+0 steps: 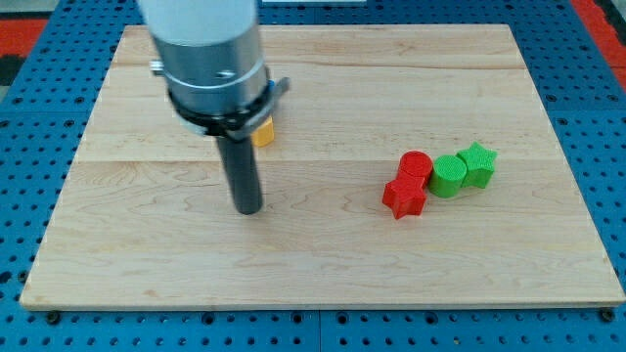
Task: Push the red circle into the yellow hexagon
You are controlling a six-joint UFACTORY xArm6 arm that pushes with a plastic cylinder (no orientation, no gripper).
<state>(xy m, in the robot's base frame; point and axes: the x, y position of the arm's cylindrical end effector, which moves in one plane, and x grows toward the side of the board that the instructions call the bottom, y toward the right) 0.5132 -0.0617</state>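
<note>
The wooden surface (pixel 323 264) fills most of the view, a pale board lying on a blue pegboard (pixel 20 196). The arm's grey cylindrical body (pixel 210 59) stands over the far left part of the board and hides most of what lies behind it. From it the dark rod (pixel 242 166) comes straight down, and my tip (pixel 249 209) rests on the bare wood left of the middle, well apart from every block that shows. There are no fingers on this arm, only the rod, so there is nothing released, clenched or grasping. On the right half of the surface sits a cluster of four blocks. The red star (pixel 403 198) is nearest and leftmost of them; the red circle (pixel 416 165) touches it just behind and to its right. Just right of the red circle is the green circle (pixel 449 175), and the green star (pixel 478 162) touches that one on its far right side. Of the yellow hexagon (pixel 263 132) only a small yellow edge shows beside the arm's collar, at the far left, well apart from the red circle; its shape cannot be made out here.
</note>
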